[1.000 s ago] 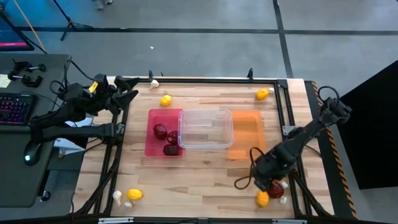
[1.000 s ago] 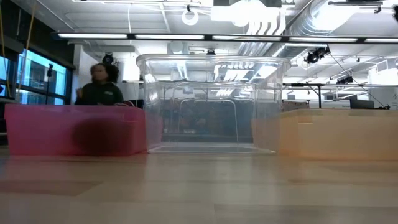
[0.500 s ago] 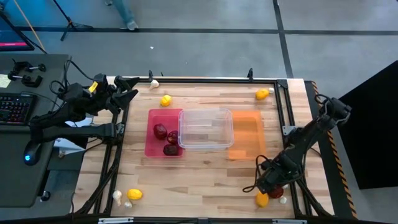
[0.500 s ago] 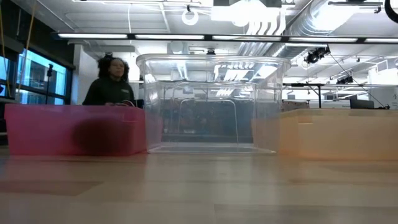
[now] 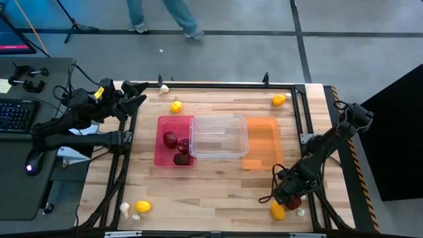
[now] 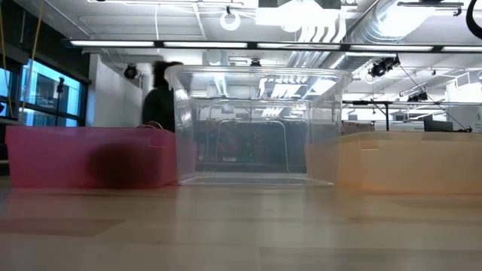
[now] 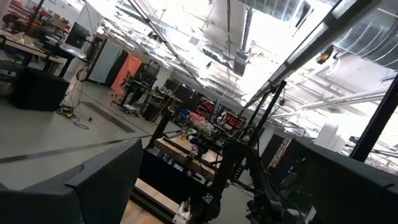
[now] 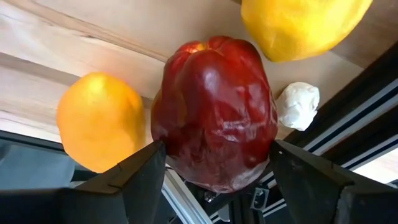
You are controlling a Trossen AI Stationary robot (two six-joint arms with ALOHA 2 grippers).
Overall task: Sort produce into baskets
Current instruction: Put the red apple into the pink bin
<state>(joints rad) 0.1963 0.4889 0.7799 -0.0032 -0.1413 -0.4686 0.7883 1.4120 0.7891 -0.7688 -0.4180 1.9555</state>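
My right gripper (image 5: 288,196) is low at the table's near right corner, part open around a dark red lump (image 8: 214,118) that lies on the wood. Beside the lump lie two lemons (image 8: 99,130) (image 8: 298,25) and a garlic bulb (image 8: 298,106). The red tray (image 5: 160,157) holds three dark red lumps. The clear tray (image 5: 219,137) and the orange tray (image 5: 261,144) stand to its right. My left gripper (image 5: 137,96) is open and waits off the table's far left corner. My right gripper has the dark red lump between its two fingers, one fingertip (image 8: 155,152) on one side (image 8: 171,134) and the other on the opposite side, at its widest part. The fingers come from above, slanting. The lump rests on the table.
Loose lemons lie at the far left (image 5: 176,106), far right (image 5: 279,100), near left (image 5: 143,206) and near right (image 5: 277,211). Garlic bulbs lie at the far left (image 5: 164,88) and near left (image 5: 124,209). The table frame's black rails run close by the right gripper. A person walks beyond the far edge.
My right gripper has moved toward the table's near edge and down onto the dark red lump, then kept still there. A person has walked across behind the table's far side.
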